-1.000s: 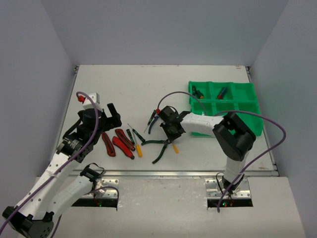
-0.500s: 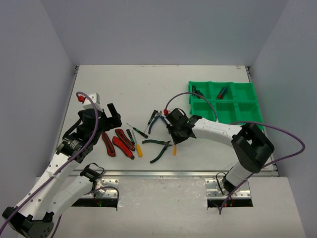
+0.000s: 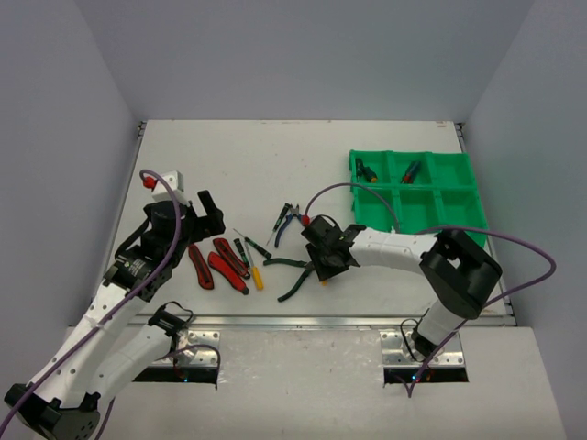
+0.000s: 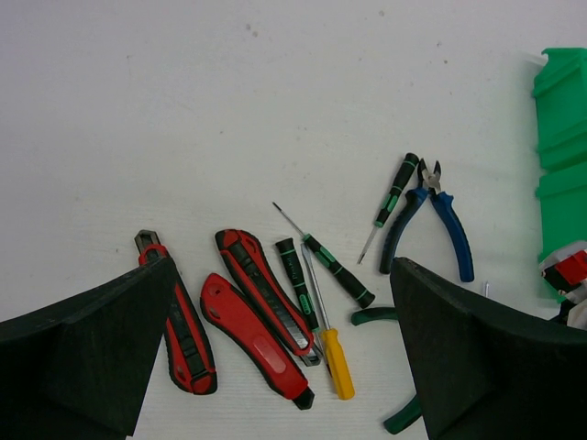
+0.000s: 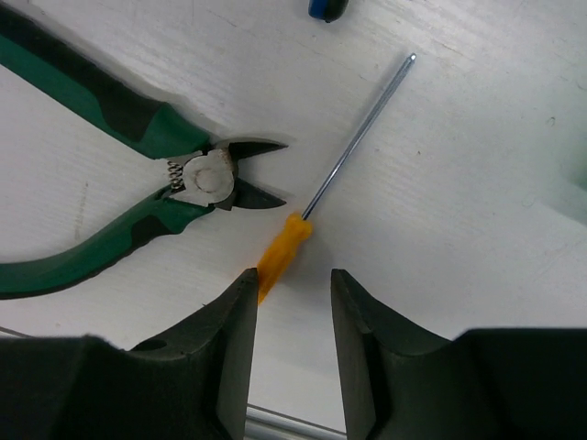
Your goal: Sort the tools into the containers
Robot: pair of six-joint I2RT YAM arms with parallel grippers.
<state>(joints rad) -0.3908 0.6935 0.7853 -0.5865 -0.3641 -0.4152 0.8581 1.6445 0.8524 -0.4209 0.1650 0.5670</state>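
The sort has barely begun. The tray [image 3: 459, 197] holds two tools: the far-left tool [image 3: 366, 170] in its far-left compartment and the far-middle tool [image 3: 410, 170] in the compartment next along. Both are too small to name. The other four compartments show nothing, though a cable crosses the near-left one.

Ten tools lie loose on the table [image 3: 229, 156], all left of the tray. Nearest it are the blue pliers [image 4: 431, 215] with a short screwdriver [image 4: 396, 188] beside them, then the green pliers [image 5: 110, 174] and the orange screwdriver [image 5: 286, 240]. Farther from the tray lie two green screwdrivers [image 4: 337, 266], a yellow screwdriver [image 4: 335, 357] and, farthest of all, three red cutters [image 4: 257, 330].

The right gripper [image 5: 293, 280] hangs low over the orange screwdriver, left of the tray's near corner. Its fingers stand narrowly apart, with the handle's end at the edge of the gap, and nothing looks gripped. The nose of the green pliers lies just beside that handle and could be nudged.

The left gripper [image 3: 204, 218] hovers over the cutters, well away from the tray, fingers wide and holding nothing.

Nearly the whole job is left.
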